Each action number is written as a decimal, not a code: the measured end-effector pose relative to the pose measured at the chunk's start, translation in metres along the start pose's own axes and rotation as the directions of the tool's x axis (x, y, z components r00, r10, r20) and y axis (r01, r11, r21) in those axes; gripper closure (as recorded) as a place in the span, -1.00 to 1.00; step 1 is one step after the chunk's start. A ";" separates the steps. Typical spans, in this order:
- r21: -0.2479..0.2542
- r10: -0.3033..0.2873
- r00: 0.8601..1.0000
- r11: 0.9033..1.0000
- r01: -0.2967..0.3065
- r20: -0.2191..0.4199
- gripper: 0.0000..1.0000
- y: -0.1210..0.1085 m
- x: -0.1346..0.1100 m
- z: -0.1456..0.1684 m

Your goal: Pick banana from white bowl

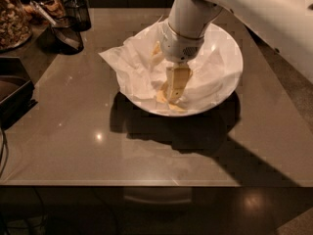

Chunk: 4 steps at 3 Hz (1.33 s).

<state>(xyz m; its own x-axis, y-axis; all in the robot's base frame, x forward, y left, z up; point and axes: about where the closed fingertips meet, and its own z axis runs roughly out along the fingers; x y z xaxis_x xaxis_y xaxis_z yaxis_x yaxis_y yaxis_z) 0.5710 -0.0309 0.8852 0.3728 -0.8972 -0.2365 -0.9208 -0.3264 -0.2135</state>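
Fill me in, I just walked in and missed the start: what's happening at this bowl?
The robot's arm reaches down into the white bowl, which sits on the brown table. Its pincer is low at the bowl's near side, right at the banana lying on the crumpled paper. The banana is not yet lifted out.

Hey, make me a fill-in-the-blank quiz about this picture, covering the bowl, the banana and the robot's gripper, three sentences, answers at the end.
1. The white bowl is lined with crumpled white ____.
2. The banana lying in the bowl is ____ in colour.
3. The gripper reaches down from ____ into the bowl, right at the banana.
Missing words: paper; yellow; above.
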 end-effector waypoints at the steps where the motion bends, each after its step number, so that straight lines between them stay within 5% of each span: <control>1: -0.033 0.007 1.000 0.999 -0.007 0.003 -0.44 0.004 -0.002 0.016; 4: 0.015 0.052 0.997 0.999 -0.052 -0.055 -0.54 -0.016 0.026 -0.009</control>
<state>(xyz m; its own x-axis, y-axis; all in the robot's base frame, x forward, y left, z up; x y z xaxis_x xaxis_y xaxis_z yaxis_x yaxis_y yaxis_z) 0.5948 -0.0518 0.8909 0.3172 -0.9282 -0.1946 -0.9371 -0.2751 -0.2150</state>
